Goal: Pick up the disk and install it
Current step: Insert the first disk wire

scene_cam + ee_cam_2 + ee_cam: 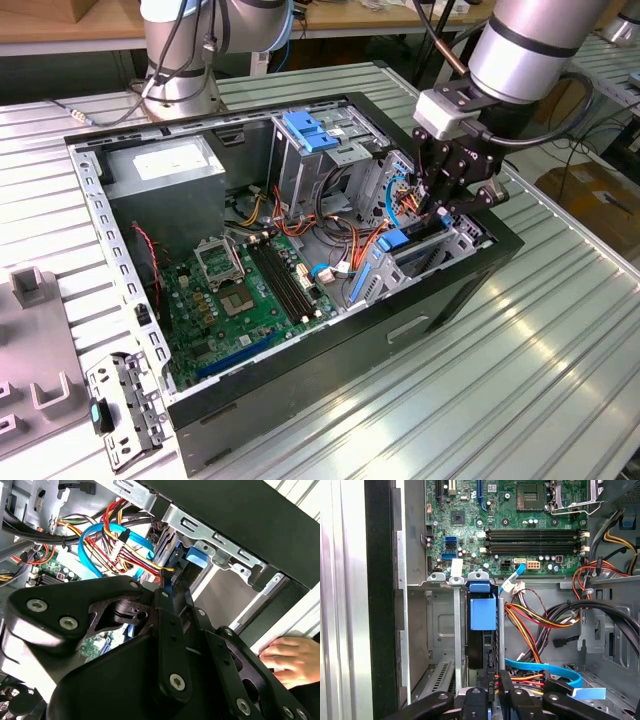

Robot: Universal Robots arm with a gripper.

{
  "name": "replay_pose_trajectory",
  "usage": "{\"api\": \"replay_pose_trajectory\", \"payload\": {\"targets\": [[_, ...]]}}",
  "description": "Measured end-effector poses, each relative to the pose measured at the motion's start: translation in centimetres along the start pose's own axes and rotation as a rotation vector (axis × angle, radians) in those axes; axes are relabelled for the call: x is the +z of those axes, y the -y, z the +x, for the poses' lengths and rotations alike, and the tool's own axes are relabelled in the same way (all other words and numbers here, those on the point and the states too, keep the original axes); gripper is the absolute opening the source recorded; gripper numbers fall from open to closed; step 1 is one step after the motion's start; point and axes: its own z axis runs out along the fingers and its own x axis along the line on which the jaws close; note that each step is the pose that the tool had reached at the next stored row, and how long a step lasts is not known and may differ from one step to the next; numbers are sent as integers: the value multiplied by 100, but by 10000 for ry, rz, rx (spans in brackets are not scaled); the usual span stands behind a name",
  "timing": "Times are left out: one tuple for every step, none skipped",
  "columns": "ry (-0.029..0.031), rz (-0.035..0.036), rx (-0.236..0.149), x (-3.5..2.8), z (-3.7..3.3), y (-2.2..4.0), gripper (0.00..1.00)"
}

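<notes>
End effector (443, 205) part open at the disk (482, 630) edge-on in the drive bay (445, 630), second wrist view alone caught a hand (290, 661)

Tangled cables (540, 620) crowding the drive bay (440, 645)

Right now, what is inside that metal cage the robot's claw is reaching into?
In the drive cage the disk stands on edge in a slot, blue carrier rail facing out. The gripper is at its end. The cage walls hide the rest of the disk.

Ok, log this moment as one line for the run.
gripper: inside open computer case, part open at disk | disk: on edge in metal drive bay | hand: on case edge
</notes>
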Motion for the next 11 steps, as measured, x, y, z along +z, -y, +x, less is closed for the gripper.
{"api": "replay_pose_trajectory", "payload": {"targets": [[-1,0,0,-1,0,0,24],[-1,0,0,-1,0,0,23],[0,0,0,-1,0,0,16],[0,0,0,-1,0,0,11],[-1,0,0,-2,0,0,11],[-2,0,0,-3,0,0,11],[-1,0,0,-2,0,0,11],[-1,0,0,-2,0,0,11],[-1,0,0,-3,0,0,11],[-2,0,0,-4,0,0,11],[0,0,0,-3,0,0,11]]}}
